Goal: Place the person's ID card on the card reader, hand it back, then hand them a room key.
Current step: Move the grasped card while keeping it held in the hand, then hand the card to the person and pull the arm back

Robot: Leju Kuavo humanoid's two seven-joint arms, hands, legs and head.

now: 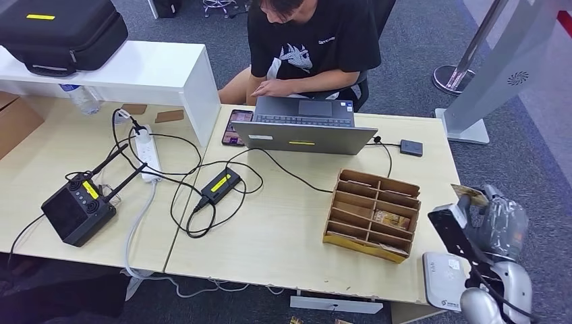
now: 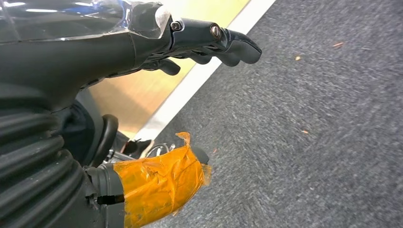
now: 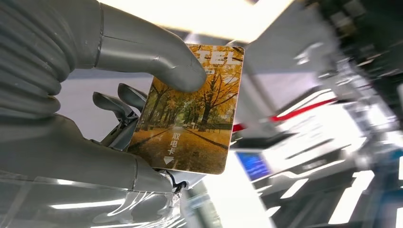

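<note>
Likely room-key step: right hand [image 3: 119,118] pinches the autumn-print key card [image 3: 190,114], left hand [image 2: 209,45] holds nothing; next, reach it across the surface [image 1: 283,229] to the person [image 1: 313,40].

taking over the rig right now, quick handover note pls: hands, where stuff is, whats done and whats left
Right hand: holds a card with an autumn-trees picture, pinched under the thumb, raised off the desk's right end.
Left hand: holds nothing, hanging over grey carpet.
Card reader: white, at the desk's near right corner, nothing on it.
Wooden card organiser: beside the reader.
Person: seated behind the laptop, hands off the keyboard.
Done: cannot tell from this. Left: handing the held card over.
</note>
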